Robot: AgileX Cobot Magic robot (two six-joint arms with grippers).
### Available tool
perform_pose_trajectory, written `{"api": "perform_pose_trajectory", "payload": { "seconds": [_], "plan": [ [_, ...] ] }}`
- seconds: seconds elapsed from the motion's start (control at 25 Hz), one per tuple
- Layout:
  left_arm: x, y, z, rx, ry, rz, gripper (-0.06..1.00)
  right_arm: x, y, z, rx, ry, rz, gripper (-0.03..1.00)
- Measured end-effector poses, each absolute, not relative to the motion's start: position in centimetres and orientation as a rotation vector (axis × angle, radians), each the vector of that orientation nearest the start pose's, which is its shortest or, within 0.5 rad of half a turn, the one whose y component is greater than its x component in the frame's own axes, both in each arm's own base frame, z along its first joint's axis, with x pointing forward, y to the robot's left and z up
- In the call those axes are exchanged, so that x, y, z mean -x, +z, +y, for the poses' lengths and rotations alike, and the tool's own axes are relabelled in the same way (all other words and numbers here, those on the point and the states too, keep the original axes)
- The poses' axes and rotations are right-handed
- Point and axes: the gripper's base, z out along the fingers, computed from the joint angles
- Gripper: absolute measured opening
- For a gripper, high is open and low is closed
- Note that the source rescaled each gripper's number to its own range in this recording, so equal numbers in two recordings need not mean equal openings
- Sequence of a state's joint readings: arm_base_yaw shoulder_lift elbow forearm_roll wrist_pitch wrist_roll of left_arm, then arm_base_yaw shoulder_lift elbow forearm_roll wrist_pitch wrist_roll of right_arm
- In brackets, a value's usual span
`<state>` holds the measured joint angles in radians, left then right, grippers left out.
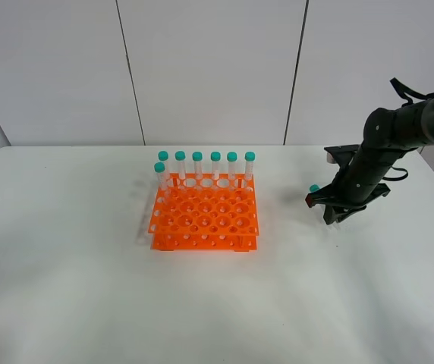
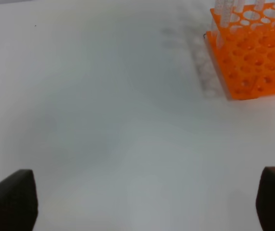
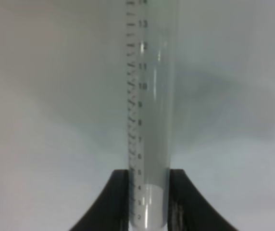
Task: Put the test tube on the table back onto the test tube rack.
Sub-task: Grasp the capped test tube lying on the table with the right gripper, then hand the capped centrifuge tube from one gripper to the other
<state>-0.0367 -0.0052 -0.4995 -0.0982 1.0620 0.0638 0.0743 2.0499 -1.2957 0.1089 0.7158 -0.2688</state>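
Note:
The test tube (image 3: pixel 149 120), clear with printed graduation marks, is clamped between my right gripper's (image 3: pixel 149 197) two black fingers. In the exterior high view its teal cap (image 1: pixel 314 188) pokes out left of the right gripper (image 1: pixel 331 214), which sits low over the white table (image 1: pixel 65 273), to the right of the orange test tube rack (image 1: pixel 204 220). Whether the tube touches the table I cannot tell. My left gripper (image 2: pixel 147 202) is open and empty above bare table, with the rack's corner (image 2: pixel 253 62) ahead of it. The left arm is out of the exterior high view.
Several identical teal-capped tubes (image 1: pixel 215 165) stand along the rack's back row, and one more (image 1: pixel 160 174) stands in the second row at the left. A grey panelled wall (image 1: pixel 209 68) rises behind the table.

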Motion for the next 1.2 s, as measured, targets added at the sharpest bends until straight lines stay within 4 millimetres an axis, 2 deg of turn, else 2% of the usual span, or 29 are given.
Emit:
{"api": "perform_pose_trajectory", "payload": {
  "seconds": [0.24,0.56,0.88,0.92,1.2],
  "plan": [
    [0.6,27.7,-0.8,-0.107,-0.100,2.036,1.00,-39.2,16.0,3.6,0.389,0.083,2.851,0.00],
    [0.6,27.7,-0.8,-0.107,-0.100,2.036,1.00,-39.6,23.9,3.7,0.386,0.073,2.689,0.00],
    [0.6,27.7,-0.8,-0.107,-0.100,2.036,1.00,-38.7,31.0,3.6,0.382,0.058,2.529,0.00],
    [0.6,27.7,-0.8,-0.107,-0.100,2.036,1.00,-38.7,31.0,3.6,0.382,0.058,2.529,0.00],
    [0.6,27.7,-0.8,-0.107,-0.100,2.036,1.00,-36.7,34.7,3.7,0.440,0.048,2.417,0.00]
  ]
}}
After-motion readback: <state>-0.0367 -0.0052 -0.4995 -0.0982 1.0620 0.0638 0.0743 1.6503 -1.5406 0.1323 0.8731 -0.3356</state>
